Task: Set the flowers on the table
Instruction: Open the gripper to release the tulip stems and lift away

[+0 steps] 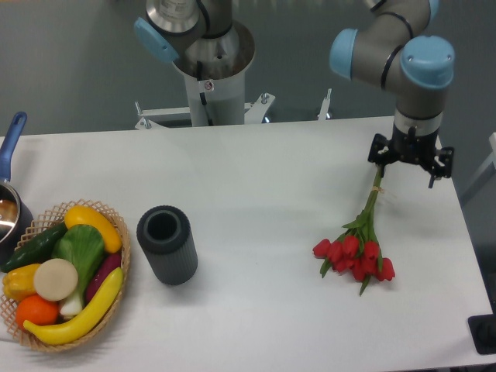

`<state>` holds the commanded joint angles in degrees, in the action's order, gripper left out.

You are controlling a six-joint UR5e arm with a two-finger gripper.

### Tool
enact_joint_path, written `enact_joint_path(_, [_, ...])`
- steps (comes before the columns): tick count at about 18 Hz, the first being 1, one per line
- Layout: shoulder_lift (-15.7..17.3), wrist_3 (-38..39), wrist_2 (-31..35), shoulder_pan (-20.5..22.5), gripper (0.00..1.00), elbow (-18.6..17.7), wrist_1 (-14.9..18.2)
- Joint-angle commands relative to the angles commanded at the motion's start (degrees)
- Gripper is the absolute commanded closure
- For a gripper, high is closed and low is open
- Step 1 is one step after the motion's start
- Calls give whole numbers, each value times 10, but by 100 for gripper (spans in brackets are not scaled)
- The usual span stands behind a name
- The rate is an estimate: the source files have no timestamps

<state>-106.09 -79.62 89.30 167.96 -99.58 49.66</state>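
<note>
Red tulip flowers (355, 254) lie flat on the smooth white counter (256, 194), thin green stems pointing up toward the pincer (410, 160), spread open, empty, above them.

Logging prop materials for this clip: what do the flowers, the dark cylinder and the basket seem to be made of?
Flowers: likely artificial, plastic or fabric, with uniform red heads and stiff green stems. Dark cylinder: matte, ribbed, perhaps rubber or foam. Basket: woven wicker, tan strands visible.
</note>
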Motion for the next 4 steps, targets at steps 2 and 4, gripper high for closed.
enact_joint_path(2, [7,-4,0,4,0,0,7])
enact_joint_path(4, [9,-5,1,6,0,-1,11])
